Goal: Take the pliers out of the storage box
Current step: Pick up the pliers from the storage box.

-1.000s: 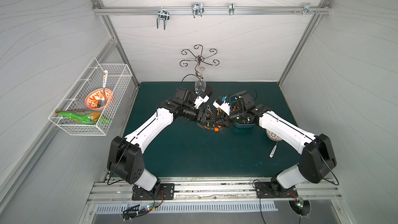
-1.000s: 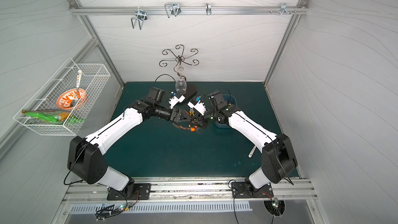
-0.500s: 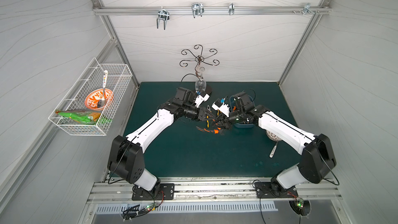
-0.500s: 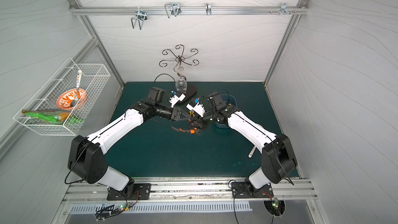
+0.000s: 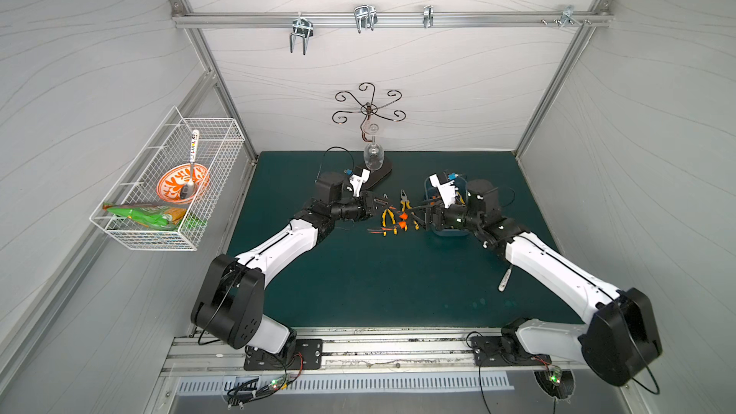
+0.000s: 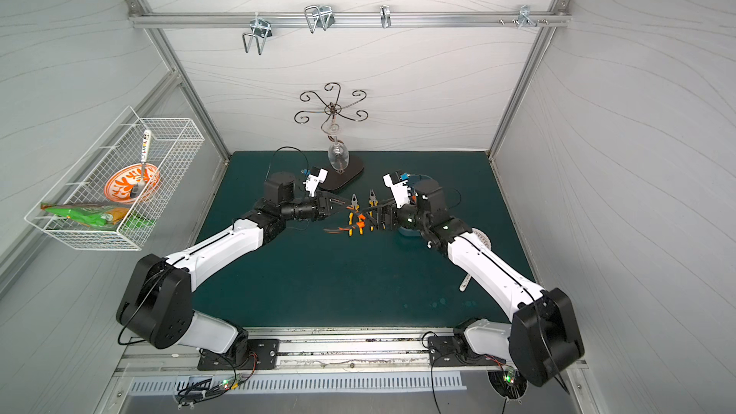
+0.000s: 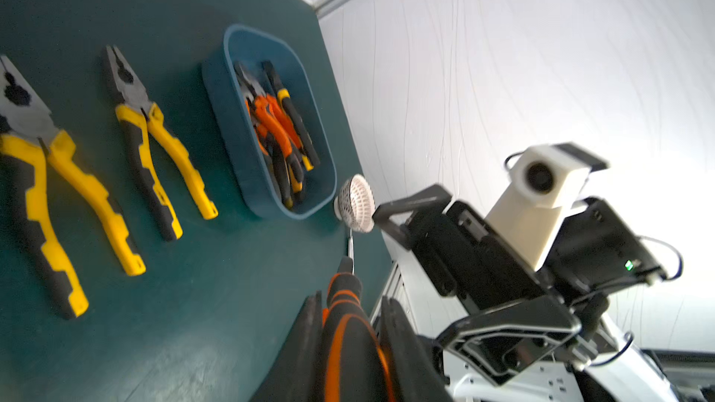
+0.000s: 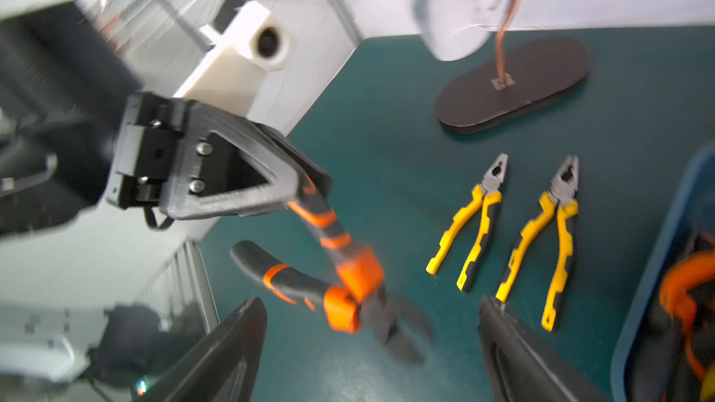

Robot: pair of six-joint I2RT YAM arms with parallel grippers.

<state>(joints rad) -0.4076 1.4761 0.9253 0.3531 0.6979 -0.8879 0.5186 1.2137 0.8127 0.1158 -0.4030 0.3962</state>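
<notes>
Over the mat (image 8: 387, 129), left gripper (image 8: 305, 191) clamped on one handle of the orange-handled pliers (image 8: 348, 276); right gripper (image 8: 369, 346) spread wide, empty. Two yellow pliers (image 8: 468, 226) lie out near the storage box (image 7: 224, 125). Several more sit inside, so the job looks well short of done.

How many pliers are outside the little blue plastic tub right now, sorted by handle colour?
Yellow-and-black-handled pliers, lying on the dark green mat: 2
Orange-and-black-handled pliers, clamped in the left gripper: 1
Total outside the blue plastic tub: 3
The pliers in the tub are too piled up to count.
</notes>
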